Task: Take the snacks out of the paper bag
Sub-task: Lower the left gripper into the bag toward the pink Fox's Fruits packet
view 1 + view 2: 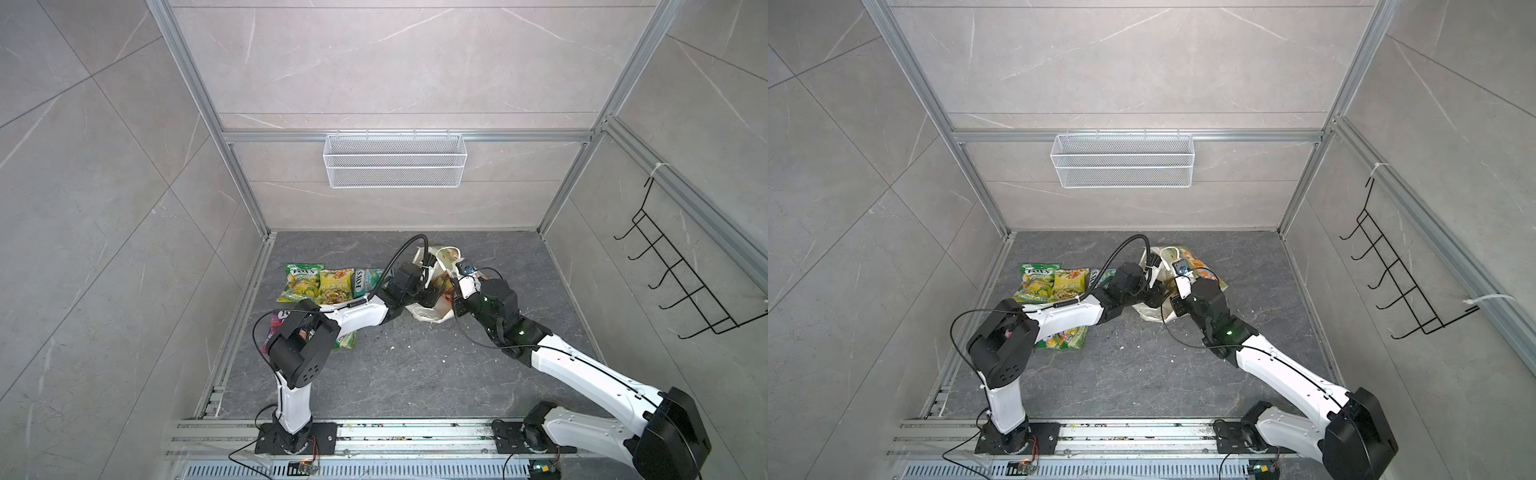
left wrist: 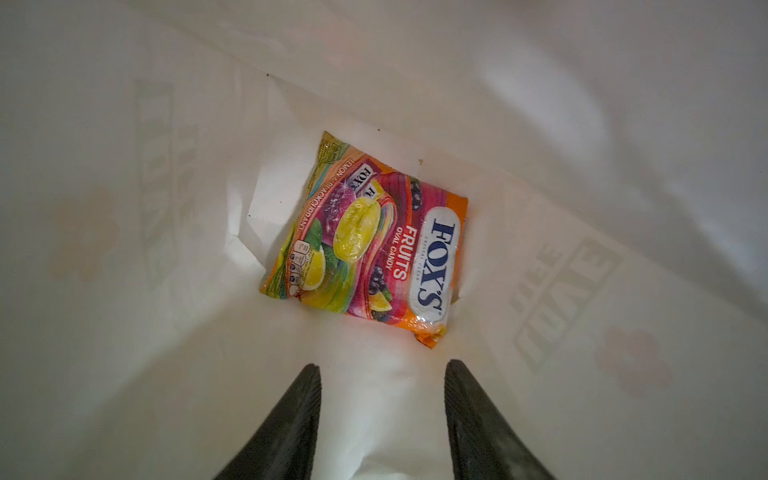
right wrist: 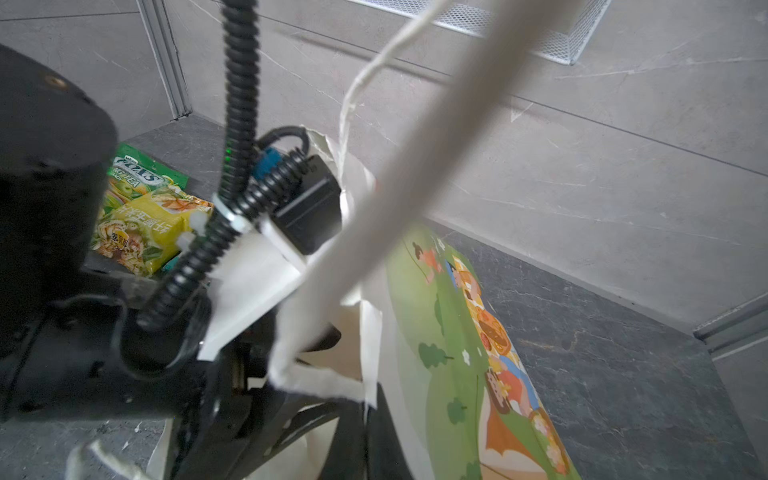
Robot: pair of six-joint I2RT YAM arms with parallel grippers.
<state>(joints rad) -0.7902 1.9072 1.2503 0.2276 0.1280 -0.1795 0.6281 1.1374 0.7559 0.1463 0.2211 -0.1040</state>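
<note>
My left end effector [image 2: 382, 365] is down inside the paper bag [image 2: 166, 299], fingers apart with nothing between them, still well above the FOX'S Fruits packet [image 2: 365, 245]. It is the only packet I can see in there, and it lies flat on the bag's bottom. The other snacks [image 1: 324, 284] are out on the surface [image 1: 415, 374], left of the bag.

My right end effector [image 1: 456, 279] is closed at the bag's mouth (whether it has paper or cord in it, I can't tell).

The risks as I judge them:
- **Poor grip:** a flat, glossy packet gives the fingers no edge, so they may skid over it or pinch the paper beneath. Lifting then would drag or tear the whole bag.
- **Collapsing bag:** the walls look soft and creased. If the right side slips, the mouth could sag onto my wrist and blind that camera.
</note>
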